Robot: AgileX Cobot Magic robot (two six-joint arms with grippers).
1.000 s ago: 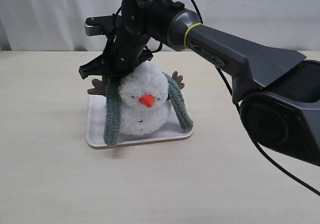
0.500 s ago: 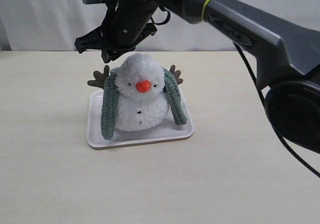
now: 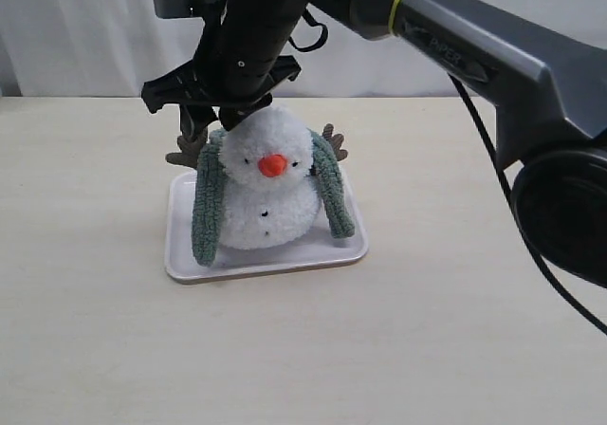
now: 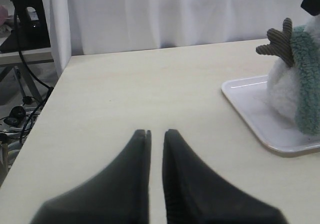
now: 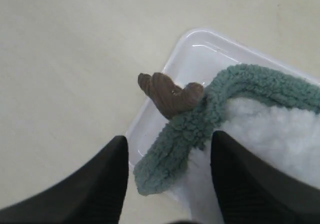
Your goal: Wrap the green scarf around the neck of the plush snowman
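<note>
Near the left edge of the pale wooden counter [image 3: 285, 368], the left gripper [image 4: 156, 132] waits well apart from the work, its dark jaws nearly closed on nothing. Toward the far edge, a flat white rectangular tray [image 3: 285, 262] keeps the fluffy white two-ball plush snowman [image 3: 268, 207] upright. The long sage-green chenille scarf [image 3: 207, 212] drapes behind the snowman's neck [image 3: 270, 184], with both ends hanging uncrossed in front. Above, the right gripper [image 5: 170, 149] hangs with its jaws wide, straddling one scarf end beside a brown stick arm [image 5: 170, 95], seemingly placed to grasp it.

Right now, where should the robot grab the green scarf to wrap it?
Probably the green scarf's loose end beside the plush snowman, on the exterior view's left, approached from above: it hangs loose down to the tray, and the open right gripper straddles it.
</note>
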